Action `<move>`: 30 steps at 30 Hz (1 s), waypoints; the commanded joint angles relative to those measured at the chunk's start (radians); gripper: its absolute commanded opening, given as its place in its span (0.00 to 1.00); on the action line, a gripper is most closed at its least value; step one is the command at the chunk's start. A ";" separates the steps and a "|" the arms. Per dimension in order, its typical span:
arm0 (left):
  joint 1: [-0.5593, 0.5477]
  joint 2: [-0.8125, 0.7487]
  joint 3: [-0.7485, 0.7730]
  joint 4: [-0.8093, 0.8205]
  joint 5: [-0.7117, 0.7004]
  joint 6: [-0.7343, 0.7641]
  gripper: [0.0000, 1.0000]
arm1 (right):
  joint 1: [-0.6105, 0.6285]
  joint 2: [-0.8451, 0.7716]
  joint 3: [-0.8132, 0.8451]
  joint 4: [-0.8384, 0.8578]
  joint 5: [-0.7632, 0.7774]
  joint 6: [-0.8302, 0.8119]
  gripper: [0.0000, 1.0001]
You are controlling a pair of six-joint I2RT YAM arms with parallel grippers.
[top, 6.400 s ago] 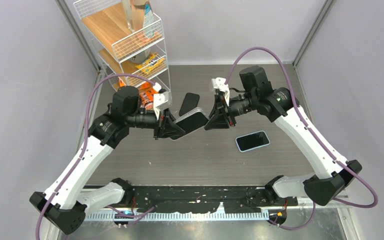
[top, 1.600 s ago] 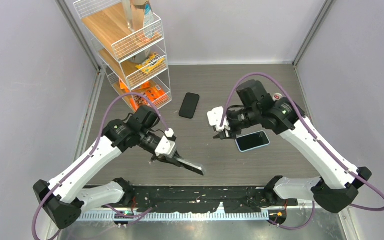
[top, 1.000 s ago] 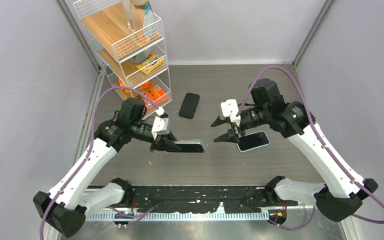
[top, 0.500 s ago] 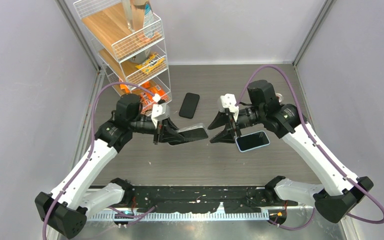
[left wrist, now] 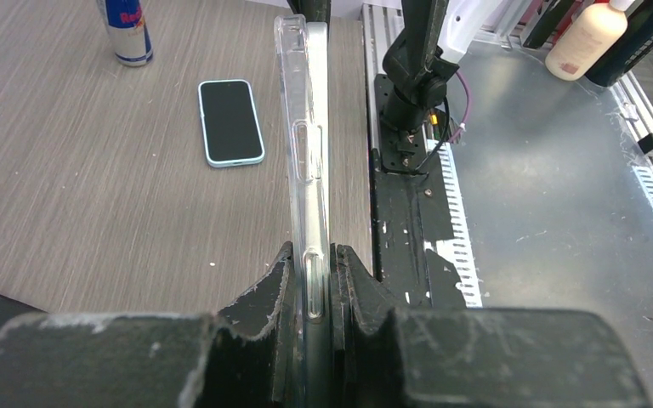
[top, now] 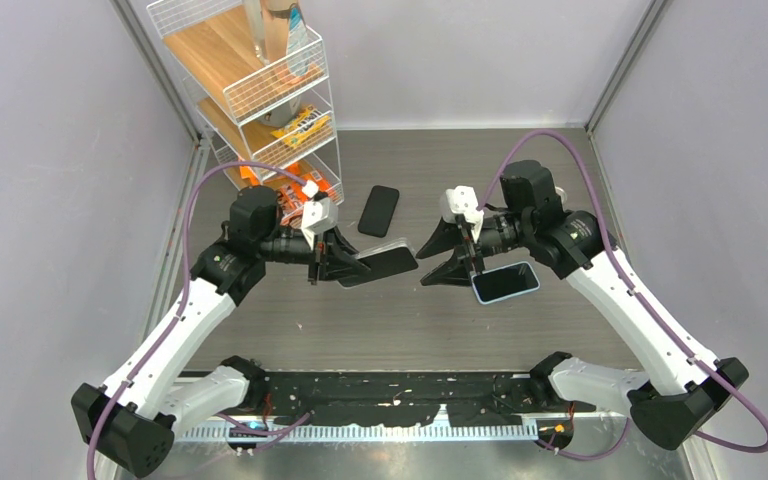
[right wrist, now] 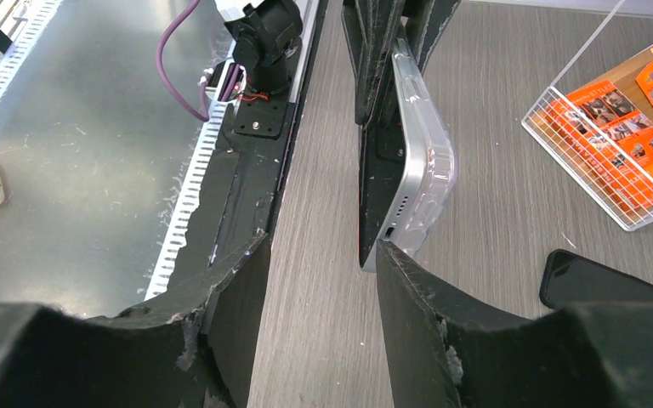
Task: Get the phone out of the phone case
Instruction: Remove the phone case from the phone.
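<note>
A phone in a clear phone case (top: 382, 262) hangs above the table's middle, edge-on in the left wrist view (left wrist: 303, 144). My left gripper (top: 345, 265) is shut on its left end, both fingers pressed against the case's sides (left wrist: 310, 272). My right gripper (top: 426, 267) faces it from the right, open, a short way from the free end. In the right wrist view the phone's silver bottom edge and clear case (right wrist: 417, 161) stand just beyond the tip of my right finger (right wrist: 391, 263), and nothing lies between the fingers (right wrist: 323, 246).
A light-blue phone (top: 506, 282) lies screen-up on the table under the right arm. A black phone (top: 378, 210) lies further back. A wire rack (top: 260, 90) with orange boxes stands at the back left. A can (left wrist: 127, 34) stands on the table.
My left gripper has lowered the cased phone slightly. My right gripper has opened, still facing the phone's free end.
</note>
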 commanded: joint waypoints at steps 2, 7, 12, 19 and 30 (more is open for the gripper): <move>0.005 -0.029 -0.001 0.099 0.027 -0.031 0.00 | -0.005 -0.008 -0.004 0.047 -0.017 0.016 0.55; 0.005 -0.032 -0.010 0.102 0.031 -0.032 0.00 | -0.008 -0.002 0.003 0.048 -0.010 0.018 0.55; 0.005 -0.033 -0.013 0.106 0.034 -0.032 0.00 | -0.008 -0.002 -0.001 0.049 -0.010 0.019 0.54; 0.005 -0.031 -0.009 0.123 0.034 -0.046 0.00 | -0.009 0.004 -0.016 0.076 -0.018 0.043 0.54; 0.005 -0.030 -0.017 0.155 0.052 -0.070 0.00 | -0.011 0.018 -0.052 0.135 -0.029 0.096 0.54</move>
